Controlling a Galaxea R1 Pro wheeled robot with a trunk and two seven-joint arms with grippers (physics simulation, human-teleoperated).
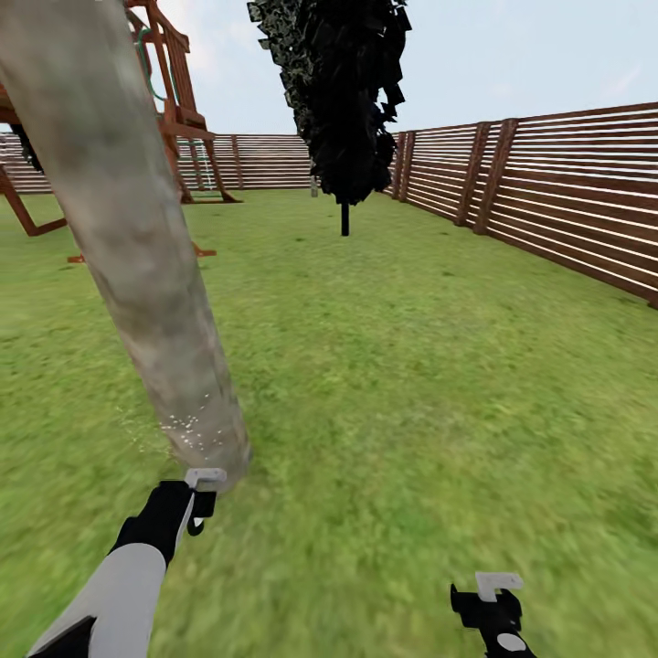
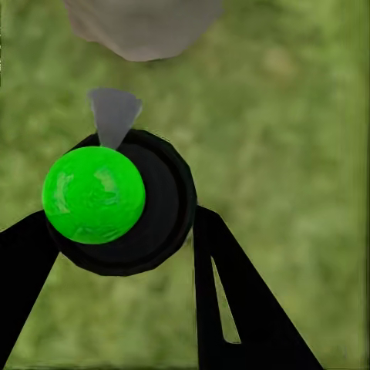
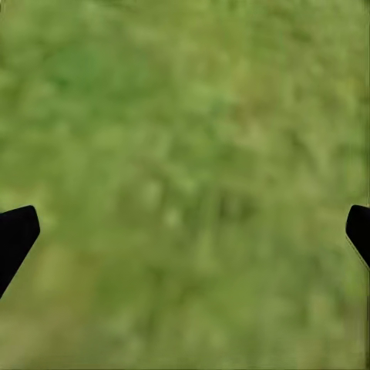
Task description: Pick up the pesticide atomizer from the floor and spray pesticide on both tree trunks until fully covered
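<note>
the tree trunk (image 1: 137, 265) runs out past the head view's top edge, its crown unseen. the wooden play frame (image 1: 174, 100) sits partly behind it. the atomizer (image 2: 116, 204) hides little of the left pincer's fingers (image 2: 239, 301). grass (image 3: 185, 154) is blurred.

tree trunk (image 1: 137, 256): mottled matt bark | fence (image 1: 567, 201): slatted wood | atomizer (image 2: 94, 194): glossy green, plastic-looking top
</note>
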